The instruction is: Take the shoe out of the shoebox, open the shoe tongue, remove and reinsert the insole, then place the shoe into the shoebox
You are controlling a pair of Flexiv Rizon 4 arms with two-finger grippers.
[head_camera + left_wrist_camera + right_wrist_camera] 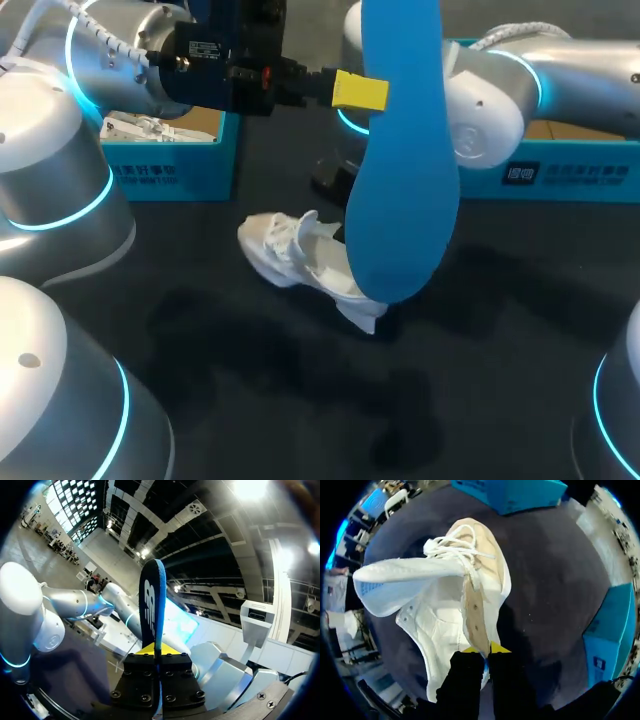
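Roughly in the middle of the dark desk (250,380) lies the white lace-up sneaker (295,255), out of its box. In the right wrist view its white mesh tongue (395,580) is folded wide to one side, with the loose laces (455,545) bunched near the toe end. The long blue foam insole (405,170) is out of the shoe and hangs high above it, its lower end covering the shoe's heel in the head view.

The left claw (360,90) is clamped on the insole's upper part, fingers almost together with only the thin foam between them. From the left wrist the insole (152,605) stands edge-on out of that claw (156,650). The right claw (485,652) is nearly closed too, pinching the tan-lined side wall of the shoe (445,620) at its opening.

A blue cardboard shoebox (170,165) with white paper inside sits at the desk's far left, and a second blue cardboard box (570,170) at the far right, both well apart from the shoe. Bare desk lies all around the shoe, widest on the near side.

White print marks both box fronts, too small to read, and a large white NB logo marks the insole's face.
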